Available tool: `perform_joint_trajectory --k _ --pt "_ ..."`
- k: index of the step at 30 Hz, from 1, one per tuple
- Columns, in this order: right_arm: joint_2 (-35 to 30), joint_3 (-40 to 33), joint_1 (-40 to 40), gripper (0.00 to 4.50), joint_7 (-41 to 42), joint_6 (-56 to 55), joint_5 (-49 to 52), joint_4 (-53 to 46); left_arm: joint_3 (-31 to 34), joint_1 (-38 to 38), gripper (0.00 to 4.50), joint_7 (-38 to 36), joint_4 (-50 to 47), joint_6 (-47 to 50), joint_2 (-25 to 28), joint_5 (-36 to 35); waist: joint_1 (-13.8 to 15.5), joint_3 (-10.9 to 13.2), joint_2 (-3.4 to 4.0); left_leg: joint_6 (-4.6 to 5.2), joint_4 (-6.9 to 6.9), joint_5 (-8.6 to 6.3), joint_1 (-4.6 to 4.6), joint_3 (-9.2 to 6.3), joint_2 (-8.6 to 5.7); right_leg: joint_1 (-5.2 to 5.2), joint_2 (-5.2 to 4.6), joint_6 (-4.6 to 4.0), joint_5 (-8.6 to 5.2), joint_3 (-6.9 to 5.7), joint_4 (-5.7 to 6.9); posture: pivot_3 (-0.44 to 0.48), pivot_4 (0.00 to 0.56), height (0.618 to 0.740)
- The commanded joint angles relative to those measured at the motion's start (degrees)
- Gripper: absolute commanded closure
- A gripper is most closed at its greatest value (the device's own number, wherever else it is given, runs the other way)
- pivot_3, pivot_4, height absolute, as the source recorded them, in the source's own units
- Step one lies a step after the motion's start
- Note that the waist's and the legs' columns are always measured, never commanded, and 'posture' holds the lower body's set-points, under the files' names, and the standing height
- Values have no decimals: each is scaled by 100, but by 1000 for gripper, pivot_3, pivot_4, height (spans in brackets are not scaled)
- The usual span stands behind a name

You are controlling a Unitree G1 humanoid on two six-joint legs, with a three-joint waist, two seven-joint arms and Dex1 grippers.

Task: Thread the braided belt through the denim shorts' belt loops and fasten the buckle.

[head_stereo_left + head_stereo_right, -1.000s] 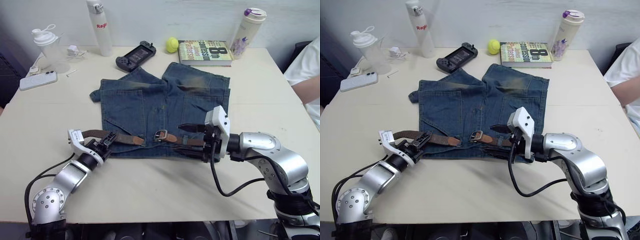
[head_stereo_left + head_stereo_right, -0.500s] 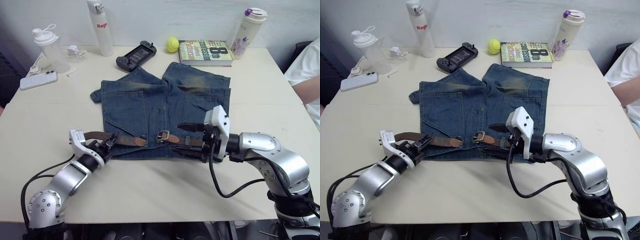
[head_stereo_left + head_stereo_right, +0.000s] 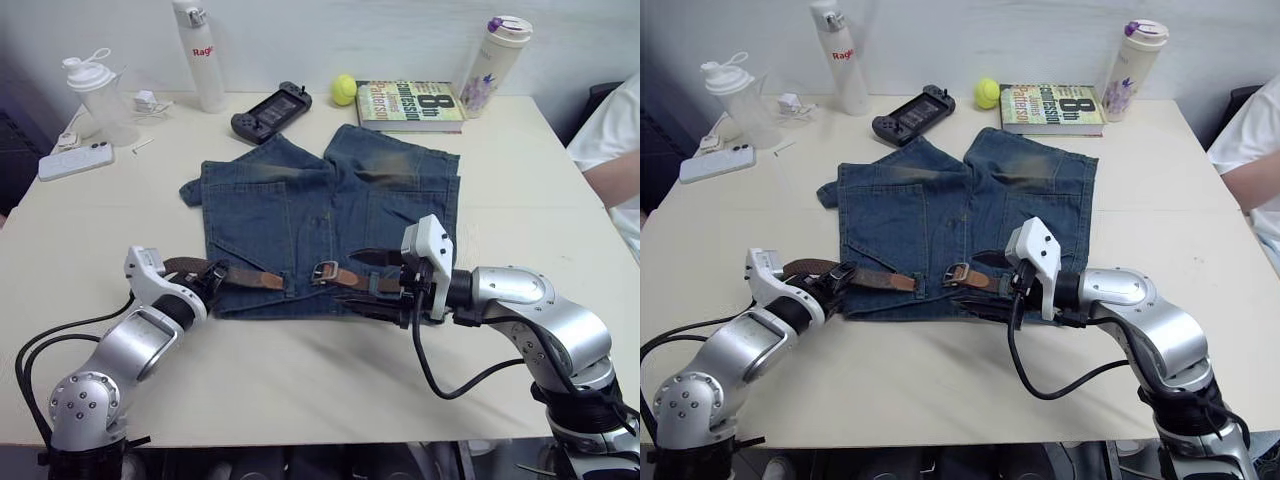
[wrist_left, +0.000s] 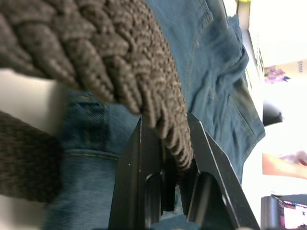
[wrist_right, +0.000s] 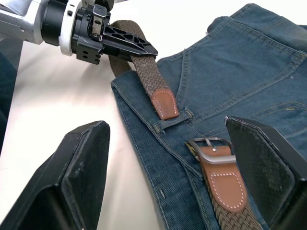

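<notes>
Right wrist view: left gripper [image 5: 136,48] is pinching the braided belt [image 5: 148,79]; right gripper [image 5: 172,158] is gaping wide; steer tan tip [image 5: 164,104] flat into buckle [image 5: 211,146].

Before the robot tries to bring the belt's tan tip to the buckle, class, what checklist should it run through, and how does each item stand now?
1. Left gripper holds the dark brown braided belt: ok, jaws shut on the weave.
2. Tan leather tip free and in sight: ok, lying on the waistband of the faded blue denim shorts.
3. Silver-grey metal buckle reachable: ok, facing the tip, apart from it.
4. Right gripper ready to grasp: ok, jaws open on either side of the buckle.
5. Belt through every belt loop: cannot tell.
6. Buckle fastened: not ok, tip and buckle not joined.
</notes>
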Motion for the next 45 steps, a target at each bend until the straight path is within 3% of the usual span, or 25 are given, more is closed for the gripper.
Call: perform_joint_trajectory --k 1,7,19,22,31,38,40,45 --pt "-21 -113 -60 413 -2 -86 120 -114 5 77 4500 -22 -210 -81 27 148 3 0 0 0 -1 0 0 0 0 0 0 0 0 0 -1 0 150 740" --pt "-17 -97 -45 413 1 -88 127 -131 -155 175 4500 -64 -350 -38 5 168 -1 0 0 0 -4 0 -1 0 1 -1 0 0 0 0 -3 0 150 740" --pt "19 -183 10 413 -185 -23 283 -237 -661 -413 4500 487 -490 86 217 416 6 0 0 -1 -2 0 -1 0 0 -1 0 0 0 1 -2 0 150 740" --pt "21 -206 18 413 -254 -3 332 -261 -724 -368 4500 402 -279 39 54 500 7 0 1 -1 -2 1 -1 0 0 -1 1 0 0 0 -1 0 150 740" --pt "-47 -249 20 413 -380 31 428 -305 -691 191 4500 -1044 673 378 -147 960 41 0 1 -2 0 1 -1 0 -1 -2 1 0 0 -1 0 0 150 740" --pt "-68 -236 118 413 -467 38 458 -340 -745 -227 4500 -1978 1258 675 -243 1611 128 -2 5 -5 -2 2 3 1 -2 -2 1 0 0 0 4 0 150 740" --pt "-26 -270 143 413 -528 75 529 -363 -838 -383 4500 -2222 1296 789 -281 1884 134 -2 5 -5 -2 2 2 1 -2 -2 0 0 0 0 3 0 150 740" --pt "-29 -245 215 413 -626 100 525 -445 -1379 -584 4500 -3608 1459 1095 -13 3166 149 -2 6 -5 -3 2 1 2 -7 -3 -2 0 0 -1 4 0 150 740"
